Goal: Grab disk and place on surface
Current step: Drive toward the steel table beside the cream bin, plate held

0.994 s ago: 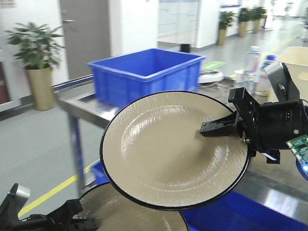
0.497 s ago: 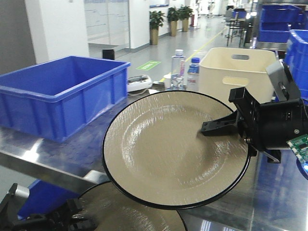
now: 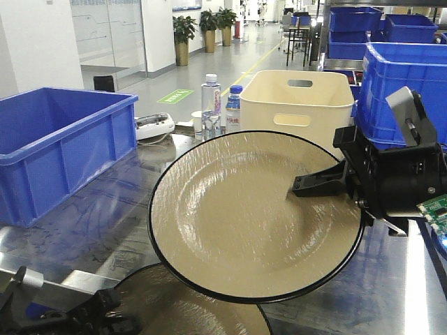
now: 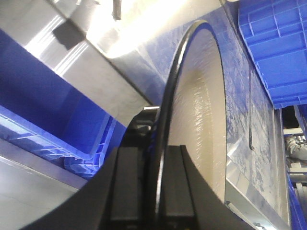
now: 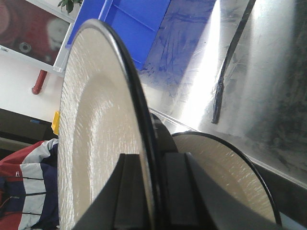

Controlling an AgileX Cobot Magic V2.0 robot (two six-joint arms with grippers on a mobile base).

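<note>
Each arm carries a beige disk with a black rim. The larger-looking disk hangs tilted above the surface, a glossy reflective tabletop, with my right gripper shut on its right rim. The right wrist view shows that disk edge-on between the right gripper's fingers. A second disk sits low at the front edge, clamped at its rim by my left gripper. Seen from the left wrist, this disk stands edge-on in the left gripper. A thin black tape line crosses the surface.
A large blue bin stands on the table at the left. A cream bin and two water bottles are at the back. Blue crates stand at the right, behind the right arm.
The whole background has slid left: the blue bin moved from centre to far left and the cream bin and crates came into view. Both grippers keep their disks in the same pose.
</note>
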